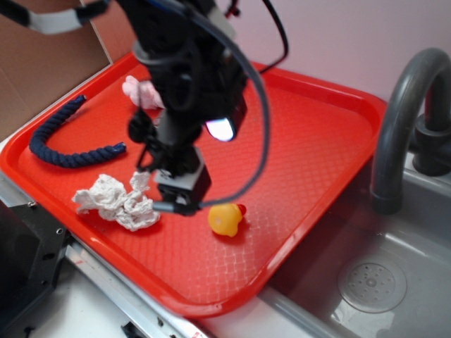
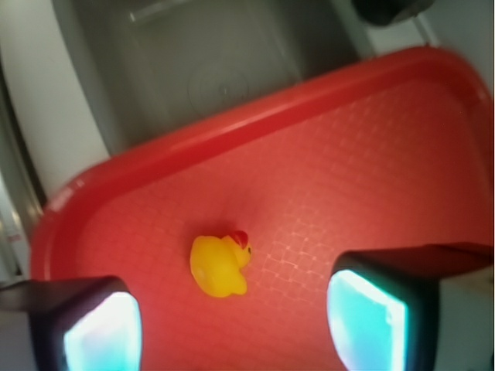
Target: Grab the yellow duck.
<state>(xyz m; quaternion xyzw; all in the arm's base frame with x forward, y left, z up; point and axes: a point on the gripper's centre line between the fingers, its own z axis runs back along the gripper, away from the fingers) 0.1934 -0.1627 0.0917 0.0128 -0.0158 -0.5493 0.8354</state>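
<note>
The yellow duck [image 1: 225, 218] lies on the red tray [image 1: 317, 141], near its front right part, its red beak pointing right. In the wrist view the duck [image 2: 220, 265] sits between and a little beyond my two fingertips. My gripper [image 1: 175, 201] hangs just left of the duck, low over the tray. It is open and empty [image 2: 236, 328], jaws spread wide with the pale pads [image 2: 363, 325] facing each other.
A crumpled white paper wad [image 1: 116, 201] lies just left of the gripper. A dark blue rope [image 1: 63, 141] lies at the tray's left. A pink plush [image 1: 141, 91] sits behind the arm. A grey sink [image 1: 373, 282] with a faucet [image 1: 402, 120] is to the right.
</note>
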